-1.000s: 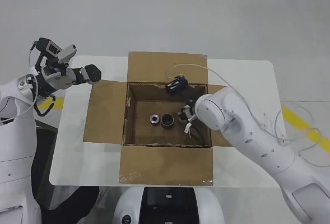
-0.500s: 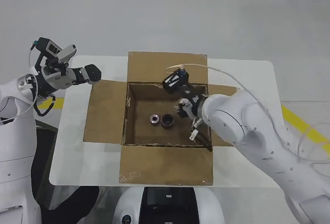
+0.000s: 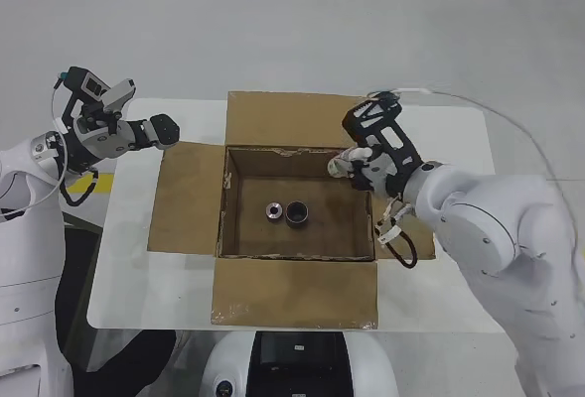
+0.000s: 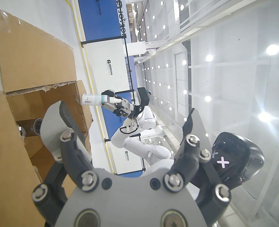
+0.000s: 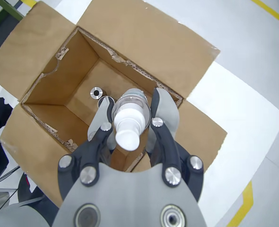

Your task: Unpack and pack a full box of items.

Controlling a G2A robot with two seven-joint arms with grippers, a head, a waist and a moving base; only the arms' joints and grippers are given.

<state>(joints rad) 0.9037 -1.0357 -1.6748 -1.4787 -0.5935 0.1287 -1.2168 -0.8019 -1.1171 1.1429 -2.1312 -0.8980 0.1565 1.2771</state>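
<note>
Right wrist view: right jaws clamp a clear cylindrical bottle (image 5: pixel 130 109) over corrugated box (image 5: pixel 66 72); left jaws gape.

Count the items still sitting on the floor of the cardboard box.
2. A silver metal cylinder and a dark can sit side by side mid-floor. The bottle is held in the right gripper, above the box. Corners may hide more.

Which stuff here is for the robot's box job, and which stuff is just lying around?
For the job:
cardboard box
spray bottle, held in the right claw
silver can and dark can, inside the box

Just lying around:
white table
yellow floor line
</note>
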